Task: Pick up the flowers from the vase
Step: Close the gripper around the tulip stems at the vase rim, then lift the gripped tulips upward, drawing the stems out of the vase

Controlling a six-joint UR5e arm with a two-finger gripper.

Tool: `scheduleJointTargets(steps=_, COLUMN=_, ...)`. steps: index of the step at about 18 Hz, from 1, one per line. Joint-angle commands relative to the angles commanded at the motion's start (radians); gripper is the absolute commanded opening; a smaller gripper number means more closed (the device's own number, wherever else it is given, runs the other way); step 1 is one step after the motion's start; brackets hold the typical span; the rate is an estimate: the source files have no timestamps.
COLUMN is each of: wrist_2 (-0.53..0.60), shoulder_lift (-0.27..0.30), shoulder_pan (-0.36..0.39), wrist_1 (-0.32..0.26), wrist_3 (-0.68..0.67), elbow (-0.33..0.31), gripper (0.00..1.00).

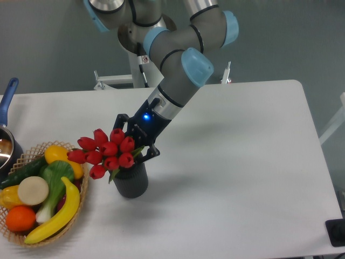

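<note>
**Gripper Closed on Flower Bunch at Vase**

The white table [242, 162] carries all items. The arm [178, 75] reaches down-left. A wicker basket [11, 229] of produce sits at the left edge. The vase [131, 182] stands beside it. The flowers [105, 151] lean left above the vase. The gripper [139, 141] has its fingers drawn in against the stems.

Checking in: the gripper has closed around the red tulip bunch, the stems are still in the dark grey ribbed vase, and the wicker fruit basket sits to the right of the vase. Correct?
Not quite. In the camera view the wicker fruit basket sits to the left of the dark grey ribbed vase, at the table's left edge. The rest fits: the gripper appears closed on the red tulip bunch, whose stems still reach into the vase.
</note>
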Motion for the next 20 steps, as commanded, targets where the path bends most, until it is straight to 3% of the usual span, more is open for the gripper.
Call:
scheduleJointTargets(steps=11, wrist_2=-0.091, shoulder_lift=0.018, shoulder_pan=0.015, wrist_1=-0.002, wrist_3=-0.035, elbow=-0.006, gripper=0.40)
scheduleJointTargets(steps=20, wrist_2=-0.129, shoulder_lift=0.089, shoulder_pan=0.057, wrist_1=-0.003, wrist_3=-0.106, elbow=-0.005, gripper=0.40)
